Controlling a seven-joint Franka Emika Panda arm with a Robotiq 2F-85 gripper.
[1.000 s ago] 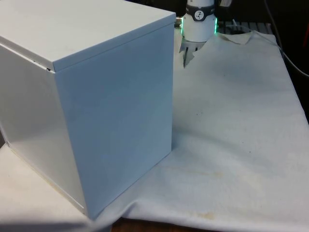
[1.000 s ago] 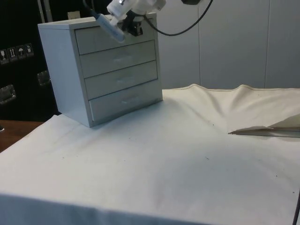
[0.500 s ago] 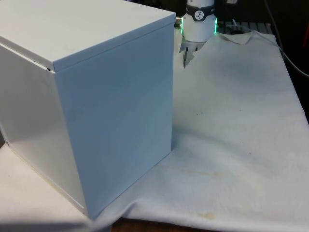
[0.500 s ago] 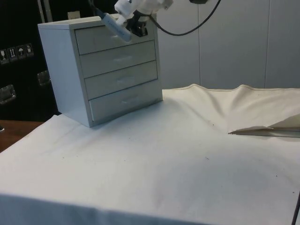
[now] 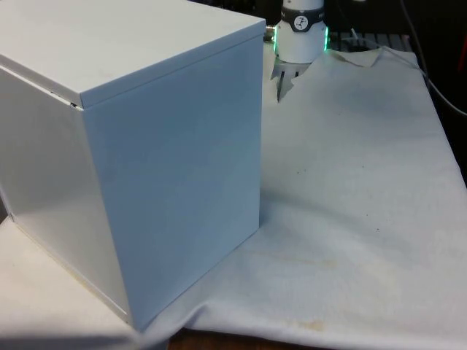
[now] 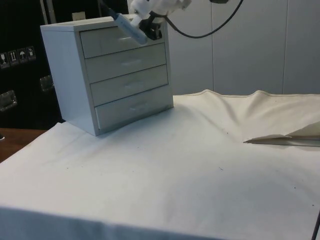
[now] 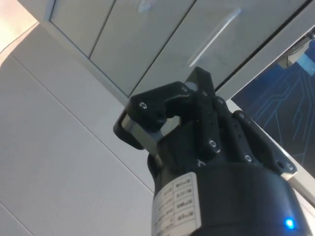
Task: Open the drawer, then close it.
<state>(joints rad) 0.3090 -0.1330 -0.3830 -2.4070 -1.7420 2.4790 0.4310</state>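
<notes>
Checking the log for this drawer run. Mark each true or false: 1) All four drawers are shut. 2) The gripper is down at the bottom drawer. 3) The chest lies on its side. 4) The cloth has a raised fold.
1) True: every drawer of the chest sits flush.
2) False: the gripper is up by the top drawer.
3) False: it stands upright.
4) True: the cloth ridges up near the far edge.

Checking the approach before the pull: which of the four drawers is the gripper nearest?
The top drawer: the gripper sits level with its front, near its right end in the side view, above the three lower drawers.
</notes>
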